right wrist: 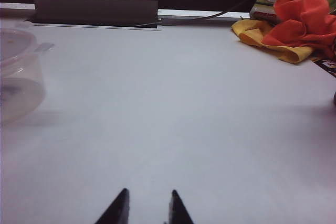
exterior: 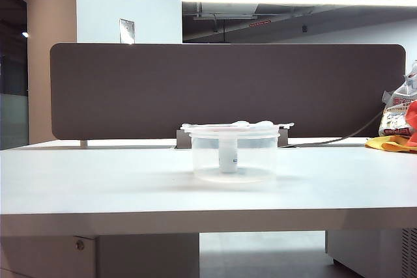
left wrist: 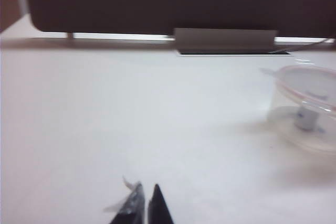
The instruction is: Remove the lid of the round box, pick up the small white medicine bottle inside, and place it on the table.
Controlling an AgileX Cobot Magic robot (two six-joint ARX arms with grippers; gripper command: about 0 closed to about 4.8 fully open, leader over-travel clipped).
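Observation:
The round box (exterior: 234, 154) stands mid-table, a clear tub with its translucent lid (exterior: 236, 126) resting on top. Inside it the small white medicine bottle (exterior: 228, 155) stands upright. The left wrist view shows the box (left wrist: 307, 111), its lid (left wrist: 310, 82) and the bottle (left wrist: 305, 119) well away from my left gripper (left wrist: 147, 186), whose tips are together with nothing between them. My right gripper (right wrist: 148, 192) hovers low over the bare white table (right wrist: 173, 108), slightly open and empty, with the box (right wrist: 18, 74) far off to one side. Neither gripper appears in the exterior view.
A dark partition panel (exterior: 228, 89) runs along the table's back edge, with a grey cable slot (right wrist: 94, 10) at its foot. An orange and yellow cloth (right wrist: 294, 19) and a packet (exterior: 397, 112) lie at the back right, and a cable (exterior: 339, 138) trails there.

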